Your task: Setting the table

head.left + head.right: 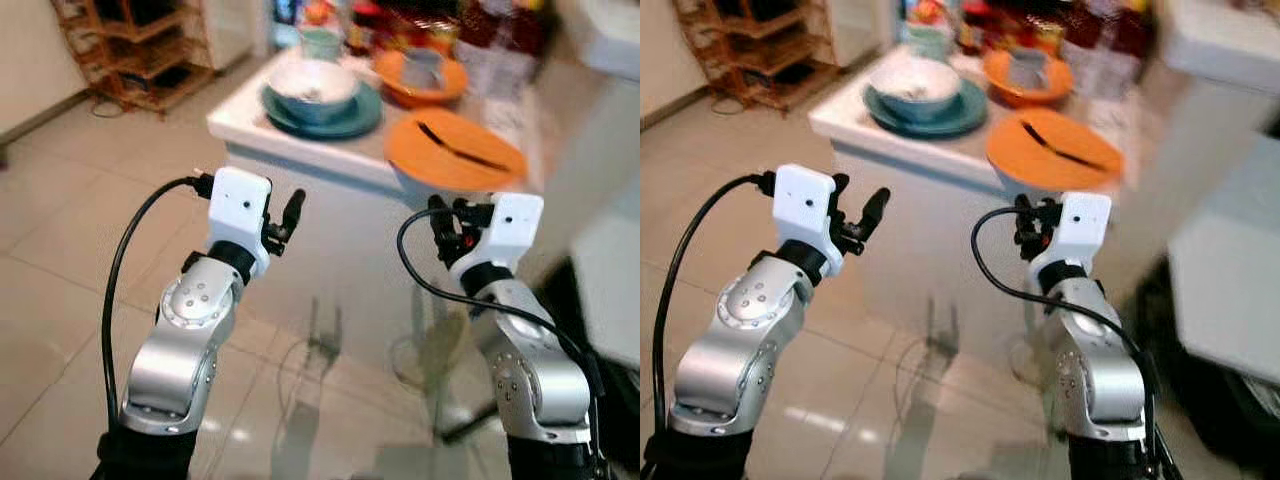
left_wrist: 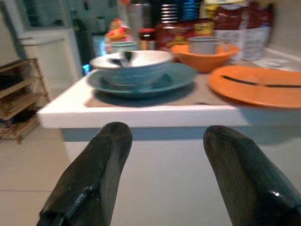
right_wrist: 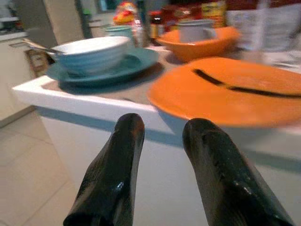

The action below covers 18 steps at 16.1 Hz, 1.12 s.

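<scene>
Left eye view: both arms raised short of white table (image 1: pixel 300 135); left gripper (image 2: pixel 160 179) jaws spread, right gripper (image 3: pixel 162 165) jaws slightly apart, both empty. Approach step; orange plate (image 1: pixel 455 150) overhangs near edge, likely next grasp

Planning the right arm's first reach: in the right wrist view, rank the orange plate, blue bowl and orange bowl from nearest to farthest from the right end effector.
1. Orange plate, table's near edge, directly ahead.
2. Blue bowl, on the teal plate, toward the robot's left.
3. Orange bowl, behind the orange plate, holding a cup.
</scene>
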{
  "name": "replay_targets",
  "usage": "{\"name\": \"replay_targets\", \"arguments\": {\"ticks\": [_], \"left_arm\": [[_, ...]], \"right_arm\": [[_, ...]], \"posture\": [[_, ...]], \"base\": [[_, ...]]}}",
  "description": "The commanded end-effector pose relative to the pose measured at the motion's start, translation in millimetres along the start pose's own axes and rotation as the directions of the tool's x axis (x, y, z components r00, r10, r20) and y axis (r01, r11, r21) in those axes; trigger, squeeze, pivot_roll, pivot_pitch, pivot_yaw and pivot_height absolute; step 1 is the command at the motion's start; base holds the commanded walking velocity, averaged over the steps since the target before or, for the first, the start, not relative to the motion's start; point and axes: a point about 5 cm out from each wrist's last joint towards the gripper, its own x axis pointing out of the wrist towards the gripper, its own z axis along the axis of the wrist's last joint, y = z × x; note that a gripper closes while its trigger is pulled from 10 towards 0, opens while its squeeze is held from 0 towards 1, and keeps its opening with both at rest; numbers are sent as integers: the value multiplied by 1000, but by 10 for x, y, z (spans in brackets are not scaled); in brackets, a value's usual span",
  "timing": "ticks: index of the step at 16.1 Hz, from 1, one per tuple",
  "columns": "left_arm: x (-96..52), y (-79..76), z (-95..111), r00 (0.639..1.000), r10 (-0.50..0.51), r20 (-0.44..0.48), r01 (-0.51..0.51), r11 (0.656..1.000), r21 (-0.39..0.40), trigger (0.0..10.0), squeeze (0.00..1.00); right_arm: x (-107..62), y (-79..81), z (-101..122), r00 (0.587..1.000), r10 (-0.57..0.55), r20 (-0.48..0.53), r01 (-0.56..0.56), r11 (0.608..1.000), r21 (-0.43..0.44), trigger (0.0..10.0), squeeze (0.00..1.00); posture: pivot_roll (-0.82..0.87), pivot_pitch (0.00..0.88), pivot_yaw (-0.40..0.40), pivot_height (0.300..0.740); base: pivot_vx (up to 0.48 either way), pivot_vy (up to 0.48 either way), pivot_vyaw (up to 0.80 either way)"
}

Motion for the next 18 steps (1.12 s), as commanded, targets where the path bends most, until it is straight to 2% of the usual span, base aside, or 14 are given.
{"name": "replay_targets", "arguments": {"ticks": [1, 4, 5, 6, 7, 8, 9, 13, 14, 15, 17, 18], "left_arm": [[-11, 26, 30, 1000, 3, 9, -3, 1000, 12, 10000, 0], [-25, 17, 30, 1000, -8, 10, 8, 1000, 11, 10000, 0], [-46, -12, 33, 999, -43, 21, 42, 999, 12, 10000, 0], [-92, -81, 45, 992, -122, 42, 121, 993, 16, 10000, 0], [-109, -98, 47, 988, -144, 49, 144, 989, 14, 10000, 0], [-141, -110, 56, 982, -179, 65, 179, 984, 12, 10000, 0], [-147, -108, 67, 979, -191, 76, 191, 982, 12, 10000, 0], [-161, -154, 117, 960, -261, 107, 262, 965, -2, 10000, 0], [-181, -196, 127, 948, -299, 112, 302, 953, -8, 10000, 0], [-191, -211, 130, 942, -317, 114, 320, 947, -9, 10000, 0], [-264, -299, 108, 896, -435, 92, 439, 898, -28, 10000, 0], [-277, -312, 99, 887, -454, 85, 458, 889, -30, 10000, 0]], "right_arm": [[-36, -3, 15, 1000, 1, 5, -1, 1000, 23, 10000, 0], [-151, -54, 36, 999, -9, 36, 7, 999, 50, 10000, 0], [-236, -35, 60, 997, 20, 71, -25, 997, 72, 10000, 0], [-371, 20, 94, 987, 97, 131, -110, 989, 99, 10000, 0], [-425, 28, 86, 983, 118, 138, -132, 987, 95, 10000, 1000], [-519, 8, 40, 982, 134, 130, -146, 986, 85, 10000, 1000], [-536, -19, 34, 984, 120, 134, -133, 987, 94, 10000, 1000], [-496, -186, 52, 990, -39, 133, 15, 983, 183, 10000, 1000], [-468, -239, 51, 988, -94, 124, 60, 966, 250, 10000, 1000], [-460, -268, 33, 987, -123, 100, 92, 959, 268, 10000, 1000], [-392, -321, -104, 983, -170, -74, 185, 909, 374, 10000, 1000], [-379, -318, -109, 982, -168, -85, 188, 901, 392, 10000, 1000]], "posture": [[48, 49, -59, 740], [51, 50, -62, 740], [52, 51, -63, 740], [52, 51, -64, 740], [51, 53, -63, 740], [48, 57, -59, 740], [47, 59, -58, 740], [47, 59, -53, 740], [49, 59, -53, 740], [49, 59, -53, 740], [50, 60, -53, 740], [51, 60, -54, 740]], "base": [[480, 0, -800], [480, 0, -533], [311, 0, 0], [0, 0, 0], [0, 0, 0], [0, 0, 0], [0, 0, 0], [0, 0, 0], [0, 0, 0], [0, 0, 0], [0, 0, 0], [0, 0, 0]]}}
